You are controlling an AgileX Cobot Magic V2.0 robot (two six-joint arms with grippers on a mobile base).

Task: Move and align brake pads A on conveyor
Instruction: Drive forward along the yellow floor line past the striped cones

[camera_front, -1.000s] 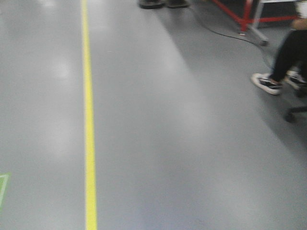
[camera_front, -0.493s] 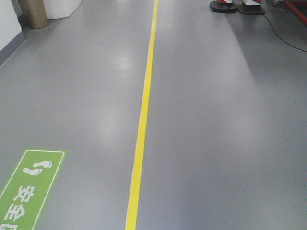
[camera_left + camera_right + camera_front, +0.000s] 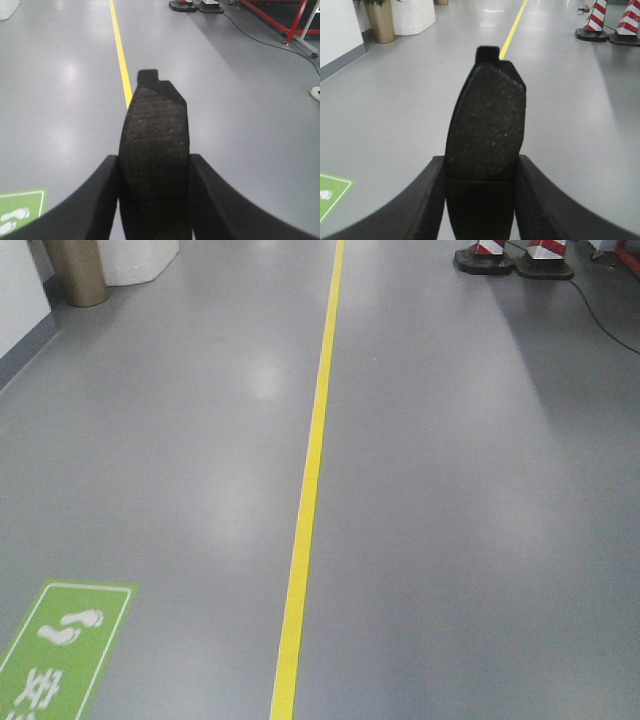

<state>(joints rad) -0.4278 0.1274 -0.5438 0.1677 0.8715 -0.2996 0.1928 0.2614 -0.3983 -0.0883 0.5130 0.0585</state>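
Note:
In the left wrist view my left gripper (image 3: 154, 170) is shut on a brake pad (image 3: 155, 140), a dark curved pad with a groove across its middle, held upright over the grey floor. My right gripper (image 3: 481, 170) is likewise shut on a second brake pad (image 3: 487, 130), its speckled face toward the camera. Both pads stick out past the fingers, a small tab at the far end of each. The conveyor is out of view in every frame.
Grey shiny floor with a yellow line (image 3: 312, 480) running ahead. A green footprint sign (image 3: 55, 645) lies at the lower left. Red-white cones (image 3: 512, 255) stand at the far right, a brown bin (image 3: 75, 270) and white box at the far left. A red frame (image 3: 280, 20) stands far right.
The front view has swung from the seated person's feet and the red frame toward the yellow line and green sign, then crept forward a little. The base is moving.

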